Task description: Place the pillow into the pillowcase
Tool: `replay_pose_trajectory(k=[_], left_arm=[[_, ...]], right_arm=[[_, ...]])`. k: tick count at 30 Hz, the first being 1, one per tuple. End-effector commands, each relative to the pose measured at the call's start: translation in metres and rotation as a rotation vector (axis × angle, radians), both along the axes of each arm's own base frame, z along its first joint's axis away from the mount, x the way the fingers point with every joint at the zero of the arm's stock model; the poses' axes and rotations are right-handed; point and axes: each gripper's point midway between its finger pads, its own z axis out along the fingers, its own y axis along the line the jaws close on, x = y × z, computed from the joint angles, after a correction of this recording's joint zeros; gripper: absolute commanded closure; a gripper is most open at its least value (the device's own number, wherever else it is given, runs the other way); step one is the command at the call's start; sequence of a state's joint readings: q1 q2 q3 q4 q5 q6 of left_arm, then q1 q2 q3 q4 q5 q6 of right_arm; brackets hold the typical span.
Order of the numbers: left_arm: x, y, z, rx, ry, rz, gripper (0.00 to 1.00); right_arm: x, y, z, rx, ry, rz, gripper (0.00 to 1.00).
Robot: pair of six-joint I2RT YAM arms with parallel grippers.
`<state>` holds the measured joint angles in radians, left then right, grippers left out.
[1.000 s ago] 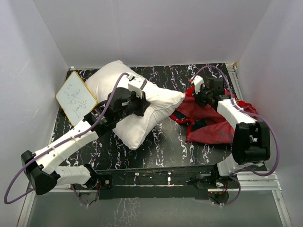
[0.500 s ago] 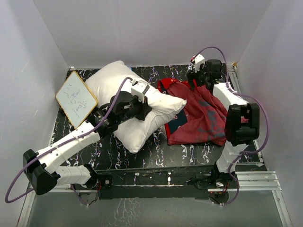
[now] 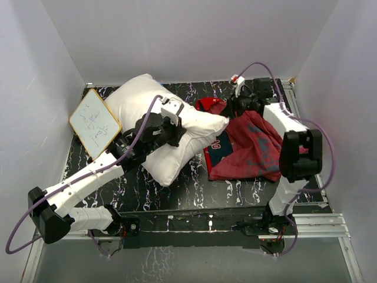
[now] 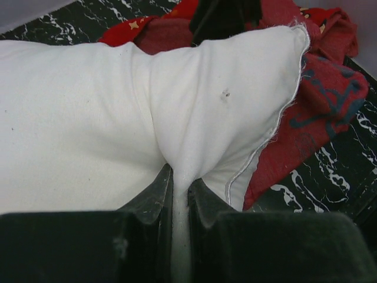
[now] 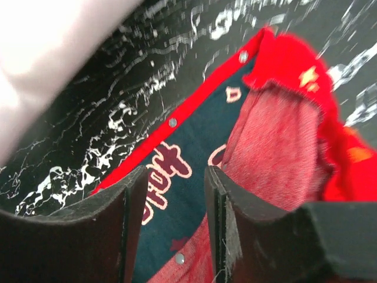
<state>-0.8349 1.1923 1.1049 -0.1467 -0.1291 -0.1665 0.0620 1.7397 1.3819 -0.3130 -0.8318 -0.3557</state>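
The pillow [image 3: 197,127] is held up over the table [image 3: 194,183], and I take it as the landmark. The left gripper [image 4: 179,183] is clamped on it: in the left wrist view the two fingers [image 4: 150,200] pinch a fold of the white fabric at its near side.

The pillowcase [image 3: 253,147] lies crumpled just to the right of the pillow, and the pillow's right pointed corner hangs over the edge of the red cloth. This corner points toward the pillowcase, so I judge that the pillow must travel to the right, corner first.

The right gripper [image 5: 174,183] hangs over the pillowcase, at the far side of that corner. Its jaws stand apart, and I see no cloth pinched between them. Below them runs a hem with small snap buttons, which is probably the mouth. The right arm is the nearer one to this hem, so I think it should take the hem and lift it open.
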Motion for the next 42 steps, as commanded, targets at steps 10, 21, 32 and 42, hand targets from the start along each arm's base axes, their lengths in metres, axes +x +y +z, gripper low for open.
replay_pose_trajectory(k=[10,21,32,42], left_arm=[[0.013,0.017,0.143,-0.200,-0.366,0.055,1.00],[-0.001,0.027,0.142,-0.208,-0.346,0.040,1.00],[-0.003,0.029,0.132,-0.191,-0.322,0.041,1.00],[-0.010,0.038,0.125,-0.210,-0.301,0.057,1.00]], right_arm=[[0.033,0.026,-0.113,-0.296,0.225,-0.101,0.59],[0.028,0.000,-0.119,-0.491,0.181,-0.153,0.61],[-0.011,-0.004,-0.134,-0.515,0.261,-0.082,0.73],[-0.006,-0.032,-0.134,-0.619,0.212,-0.201,0.72]])
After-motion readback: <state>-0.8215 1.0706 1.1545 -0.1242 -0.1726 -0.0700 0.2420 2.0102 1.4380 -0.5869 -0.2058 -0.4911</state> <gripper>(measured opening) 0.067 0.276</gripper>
